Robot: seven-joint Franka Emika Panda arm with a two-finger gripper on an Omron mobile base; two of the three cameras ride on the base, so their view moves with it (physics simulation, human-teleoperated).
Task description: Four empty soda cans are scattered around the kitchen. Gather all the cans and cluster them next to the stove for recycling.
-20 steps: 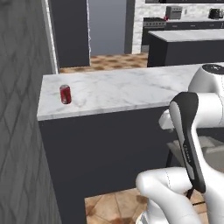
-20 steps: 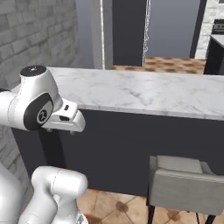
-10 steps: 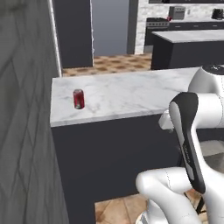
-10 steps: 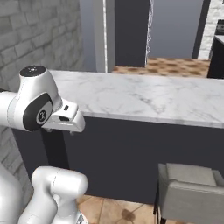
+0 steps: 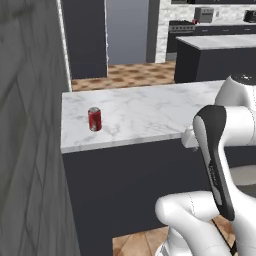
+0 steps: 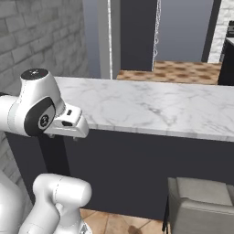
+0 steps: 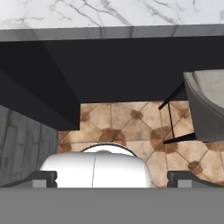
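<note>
One red soda can (image 5: pixel 94 119) with a silver top stands upright near the left end of a white marble counter (image 5: pixel 150 112). My arm is folded in front of that counter, to the right of the can and reaching above the counter's edge. In the hand view my gripper (image 7: pixel 113 179) points down at the brown tile floor, its fingertips (image 7: pixel 43 178) set wide apart: open and holding nothing. A dark range that looks like the stove (image 5: pixel 181 36) stands far back against the pale brick wall.
A grey brick wall (image 5: pixel 30 130) runs close along the left. A grey chair (image 6: pixel 201 205) stands below the counter on the right, also in the hand view (image 7: pixel 210 105). A dark island with a marble top (image 5: pixel 215 47) lies beyond the counter.
The base has driven, so the whole scene has slid right in the left base view and the can now looks larger and nearer. The arm keeps its folded pose, gripper still open.
</note>
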